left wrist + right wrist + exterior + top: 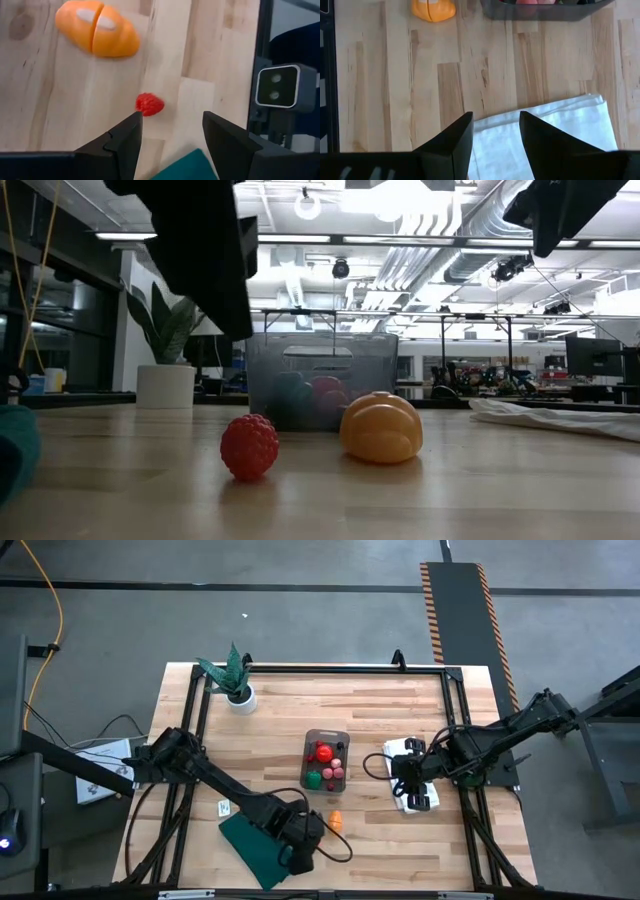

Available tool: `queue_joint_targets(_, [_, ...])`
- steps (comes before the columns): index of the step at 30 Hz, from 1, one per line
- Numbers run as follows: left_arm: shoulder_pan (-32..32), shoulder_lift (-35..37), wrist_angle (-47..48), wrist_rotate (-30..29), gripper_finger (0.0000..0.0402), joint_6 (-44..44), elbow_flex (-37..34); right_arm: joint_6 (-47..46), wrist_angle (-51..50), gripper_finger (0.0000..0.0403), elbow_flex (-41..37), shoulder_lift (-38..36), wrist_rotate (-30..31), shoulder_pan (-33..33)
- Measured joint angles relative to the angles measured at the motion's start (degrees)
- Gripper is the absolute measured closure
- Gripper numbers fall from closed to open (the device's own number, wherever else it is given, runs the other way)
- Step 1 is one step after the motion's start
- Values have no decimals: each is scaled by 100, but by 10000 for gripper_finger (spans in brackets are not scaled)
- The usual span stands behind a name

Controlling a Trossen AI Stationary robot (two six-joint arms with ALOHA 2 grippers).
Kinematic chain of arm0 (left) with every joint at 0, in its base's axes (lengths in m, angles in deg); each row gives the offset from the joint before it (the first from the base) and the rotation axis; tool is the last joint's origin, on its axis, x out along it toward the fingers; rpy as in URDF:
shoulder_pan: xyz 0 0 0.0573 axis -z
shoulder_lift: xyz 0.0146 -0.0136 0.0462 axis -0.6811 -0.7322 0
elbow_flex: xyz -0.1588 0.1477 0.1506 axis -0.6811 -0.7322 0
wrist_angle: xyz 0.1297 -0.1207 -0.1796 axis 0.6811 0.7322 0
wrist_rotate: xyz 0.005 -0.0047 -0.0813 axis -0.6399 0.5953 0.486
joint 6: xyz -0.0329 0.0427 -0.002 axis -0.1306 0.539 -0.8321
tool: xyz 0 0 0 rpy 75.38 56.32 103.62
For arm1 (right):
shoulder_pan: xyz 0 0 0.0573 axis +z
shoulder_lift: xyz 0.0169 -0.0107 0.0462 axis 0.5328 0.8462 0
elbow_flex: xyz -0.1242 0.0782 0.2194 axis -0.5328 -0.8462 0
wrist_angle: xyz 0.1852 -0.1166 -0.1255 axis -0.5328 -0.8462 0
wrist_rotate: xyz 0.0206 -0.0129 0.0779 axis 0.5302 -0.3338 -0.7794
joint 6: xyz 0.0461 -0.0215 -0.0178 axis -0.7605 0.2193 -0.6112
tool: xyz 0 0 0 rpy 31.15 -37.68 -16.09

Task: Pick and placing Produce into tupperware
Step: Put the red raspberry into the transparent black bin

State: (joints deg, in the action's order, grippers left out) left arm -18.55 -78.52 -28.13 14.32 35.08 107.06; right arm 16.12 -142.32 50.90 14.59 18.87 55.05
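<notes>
The tupperware (325, 760) stands mid-table, holding a red ball, a green piece and small pink pieces. An orange piece (97, 35) and a red berry (149, 104) lie on the bare wood on its near side, also seen in the low view as the orange piece (381, 427) and the berry (249, 447). My left gripper (172, 130) hangs open above the table, just short of the berry, with nothing between its fingers. My right gripper (495, 132) is open above a folded white cloth (540, 135), right of the tupperware.
A dark green cloth (255, 845) lies under my left arm near the front edge. A potted spiky plant (238, 690) stands at the far left. A small camera (285, 85) sits at the table's front edge. A black frame runs around the tabletop.
</notes>
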Motion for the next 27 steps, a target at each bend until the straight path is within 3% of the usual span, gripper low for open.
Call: queue_joint_targets(27, [-4,-421,-149,-197,218,-20,2,-1,-20,250,0,0,-3,2])
